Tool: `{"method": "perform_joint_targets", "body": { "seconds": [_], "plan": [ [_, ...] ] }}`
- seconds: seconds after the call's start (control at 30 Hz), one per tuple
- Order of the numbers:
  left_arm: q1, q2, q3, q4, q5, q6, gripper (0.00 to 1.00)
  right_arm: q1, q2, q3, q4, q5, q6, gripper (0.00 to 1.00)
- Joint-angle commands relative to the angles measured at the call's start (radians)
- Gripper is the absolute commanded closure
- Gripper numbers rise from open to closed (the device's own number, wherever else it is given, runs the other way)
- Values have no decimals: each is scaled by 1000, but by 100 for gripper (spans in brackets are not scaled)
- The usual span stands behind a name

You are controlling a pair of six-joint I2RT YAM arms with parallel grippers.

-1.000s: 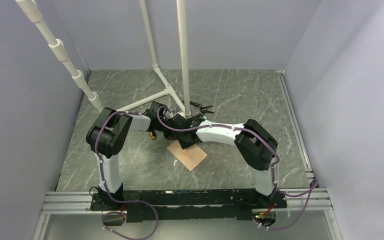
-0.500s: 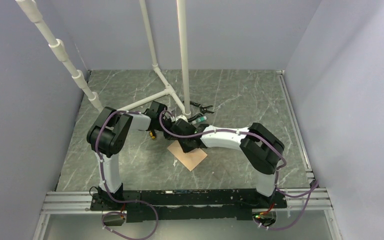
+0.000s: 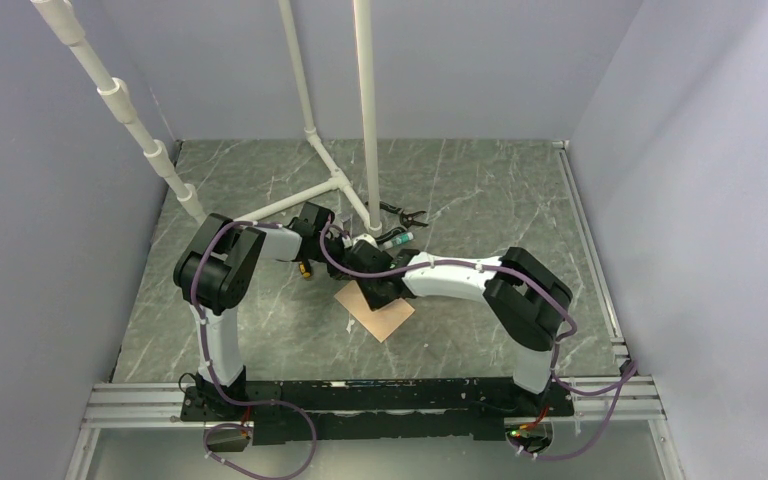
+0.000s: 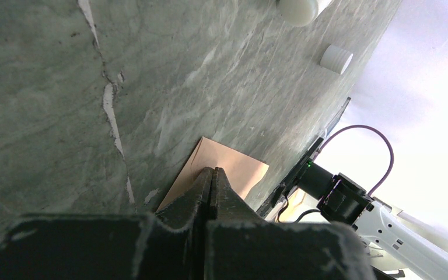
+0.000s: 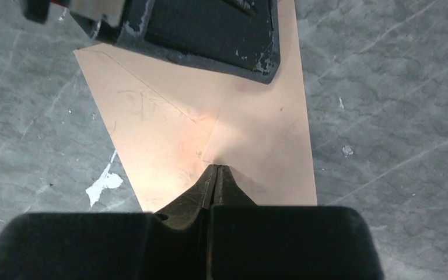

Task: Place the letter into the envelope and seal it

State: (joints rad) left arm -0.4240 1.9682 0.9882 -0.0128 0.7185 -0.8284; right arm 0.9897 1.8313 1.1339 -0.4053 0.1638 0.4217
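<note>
- Right gripper [image 5: 214, 169], fingers clenched on nothing, presses its tip onto the envelope [image 5: 256, 134]; we judge this creases it sealed.
- Left gripper [image 4: 212, 172], likewise clenched, pins the envelope's far end against the table [image 3: 480, 200], which should stop it sliding.
- We see no letter; presumably it is inside.

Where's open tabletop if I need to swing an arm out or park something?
Widest bare marble: behind the right arm, at the back right of the table. Another strip runs between the envelope and the near rail. Crowded centre-back: left claw and right claw meet on the envelope, white pipe frame just behind.
</note>
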Motion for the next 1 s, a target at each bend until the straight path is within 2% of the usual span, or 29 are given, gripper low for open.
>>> {"method": "perform_joint_targets", "body": {
  "seconds": [0.0,0.13,0.43,0.97],
  "plan": [
    [-7,67,-32,-111,-140,57,97,1,-13,56,-118,33,-15,100],
    [-7,60,-31,-120,-144,61,97,-19,-2,99,-108,44,-28,99],
    [-7,58,-36,-121,-142,63,98,-31,76,122,-78,18,-26,89],
    [-7,61,-33,-117,-140,63,97,-6,-1,-20,-147,-40,-30,91]
  ]
}}
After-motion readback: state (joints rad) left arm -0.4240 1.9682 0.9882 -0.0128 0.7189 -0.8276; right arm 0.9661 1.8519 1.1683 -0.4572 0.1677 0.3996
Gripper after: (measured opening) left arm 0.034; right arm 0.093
